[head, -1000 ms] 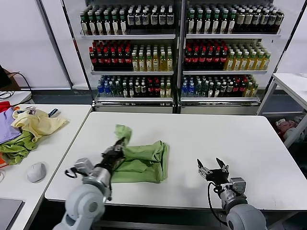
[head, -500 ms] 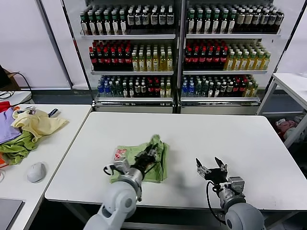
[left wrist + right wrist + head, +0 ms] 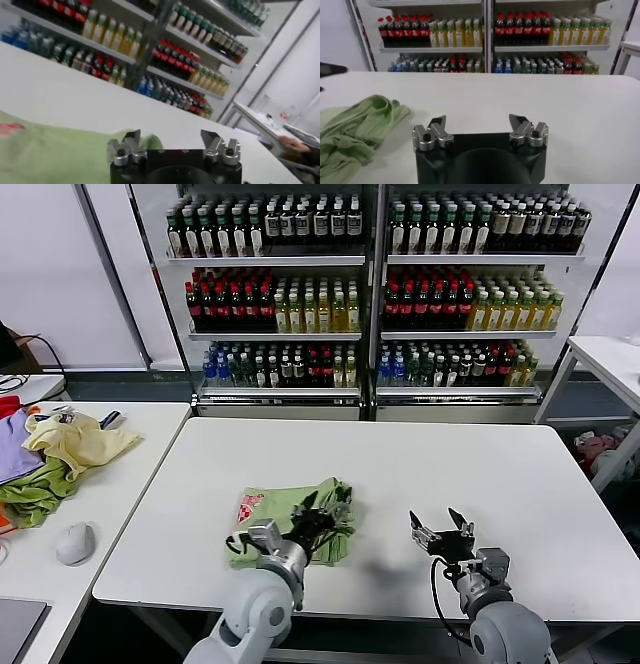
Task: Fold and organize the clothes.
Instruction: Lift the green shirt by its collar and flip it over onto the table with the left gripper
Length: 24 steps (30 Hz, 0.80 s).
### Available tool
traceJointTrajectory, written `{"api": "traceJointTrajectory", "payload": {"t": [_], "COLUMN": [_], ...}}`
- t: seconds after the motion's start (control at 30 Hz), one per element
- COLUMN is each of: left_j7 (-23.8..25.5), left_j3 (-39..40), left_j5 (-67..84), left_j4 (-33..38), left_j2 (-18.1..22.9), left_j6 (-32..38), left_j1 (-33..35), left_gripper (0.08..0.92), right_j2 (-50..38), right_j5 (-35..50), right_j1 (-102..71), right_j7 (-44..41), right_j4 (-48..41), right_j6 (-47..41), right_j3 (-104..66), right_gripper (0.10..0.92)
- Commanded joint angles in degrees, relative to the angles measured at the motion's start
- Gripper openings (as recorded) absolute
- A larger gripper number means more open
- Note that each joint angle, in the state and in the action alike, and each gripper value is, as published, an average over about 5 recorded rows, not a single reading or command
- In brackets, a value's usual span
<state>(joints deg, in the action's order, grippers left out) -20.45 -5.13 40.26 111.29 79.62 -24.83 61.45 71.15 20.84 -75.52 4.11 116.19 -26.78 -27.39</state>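
Observation:
The light green polo shirt (image 3: pixel 285 529) lies folded in a small bundle on the white table (image 3: pixel 450 464), its red-and-white patch (image 3: pixel 248 506) facing up at its left end. My left gripper (image 3: pixel 325 509) is open just above the bundle's right end, holding nothing. In the left wrist view, the left gripper (image 3: pixel 172 142) has its fingers wide apart, with the shirt (image 3: pixel 50 155) beside them. My right gripper (image 3: pixel 440 529) is open and empty, low over the table to the right of the shirt. In the right wrist view, the right gripper (image 3: pixel 479 125) points across the table, with the shirt (image 3: pixel 355 125) off to one side.
A side table (image 3: pixel 120 484) on the left holds a pale yellow garment (image 3: pixel 80 442), a darker green cloth (image 3: pixel 35 494) and a grey mouse (image 3: pixel 75 542). Shelves of bottles (image 3: pixel 370 304) stand behind. Another white table (image 3: pixel 610 354) is at the far right.
My left gripper carried a raised part of the shirt to the right and laid it over. The patch now shows, and the fingers stand open. The right arm barely moved.

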Motion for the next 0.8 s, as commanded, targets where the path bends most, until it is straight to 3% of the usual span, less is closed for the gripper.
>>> {"api": "traceJointTrajectory", "payload": {"t": [0.03, 0.27, 0.63, 0.8], "left_j7": [-2.3, -5.8, -5.0, -5.1], "left_j3": [-10.0, -12.0, -8.0, -7.5], "left_j5": [-11.6, -22.9, -19.2, -18.8], "left_j4": [2.5, -5.1, -10.8, -12.4], "left_j2": [-6.1, -7.5, -4.9, -4.3], "left_j6": [1.7, 1.7, -6.7, -8.5], "left_j1": [4.6, 5.6, 3.3, 3.0], "left_gripper": [0.813, 0.823, 0.818, 0.717], "right_j2": [0.0, 0.4, 0.3, 0.3], "right_j5": [0.0, -0.2, -0.3, -0.3], "right_j1": [0.8, 1.2, 0.5, -0.1], "right_j7": [0.0, 0.1, 0.0, 0.0], "right_j4": [-0.7, -0.9, -0.2, 0.2], "right_j6": [0.1, 0.0, 0.0, 0.1], "right_j3": [0.5, 1.3, 0.4, -0.1], "right_gripper": [0.823, 0.823, 0.823, 0.823]}}
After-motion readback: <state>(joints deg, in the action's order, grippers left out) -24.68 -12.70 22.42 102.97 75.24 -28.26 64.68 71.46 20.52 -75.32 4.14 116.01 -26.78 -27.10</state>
